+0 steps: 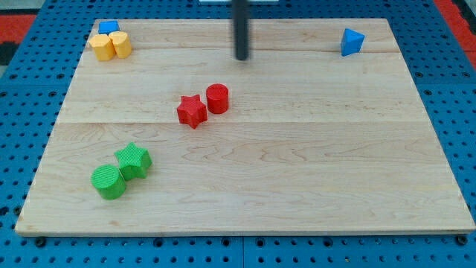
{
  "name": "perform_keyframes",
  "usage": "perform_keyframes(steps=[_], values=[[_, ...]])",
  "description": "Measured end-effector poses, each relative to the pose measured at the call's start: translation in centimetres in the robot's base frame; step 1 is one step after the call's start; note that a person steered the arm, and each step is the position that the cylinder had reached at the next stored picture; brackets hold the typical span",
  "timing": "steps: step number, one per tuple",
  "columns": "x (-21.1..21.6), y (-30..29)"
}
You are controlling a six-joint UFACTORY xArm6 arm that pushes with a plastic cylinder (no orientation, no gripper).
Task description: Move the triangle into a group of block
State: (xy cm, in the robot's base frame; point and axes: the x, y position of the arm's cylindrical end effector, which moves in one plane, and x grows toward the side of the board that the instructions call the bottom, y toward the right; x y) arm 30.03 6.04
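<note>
A blue triangle (352, 42) lies alone near the top right corner of the wooden board (297, 171). My tip (242, 57) is at the top centre, well to the left of the triangle and touching no block. A red star (192, 111) and a red cylinder (217, 98) sit together just below and left of the tip. A green star (134, 160) and a green cylinder (109, 182) sit together at the lower left. A yellow pentagon-like block (102, 46), a yellow heart (121, 44) and a blue block (108, 27) cluster at the top left corner.
The board rests on a blue perforated base (461, 112) that surrounds it on all sides.
</note>
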Motion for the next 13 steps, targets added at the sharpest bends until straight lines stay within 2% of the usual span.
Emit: perform_keyframes(steps=[1,2,3,4,5,6,7,8,9,10,11,13], values=[[0.3,13.8],[-3.2,21.4],[-7.2,11.3],[-7.0,0.4],[-9.1,11.0],[-7.1,19.9],[-4.4,19.0],[-4.0,19.0],[-1.7,14.4],[-1.8,3.1],[-2.8,-3.5],[1.9,-3.0]])
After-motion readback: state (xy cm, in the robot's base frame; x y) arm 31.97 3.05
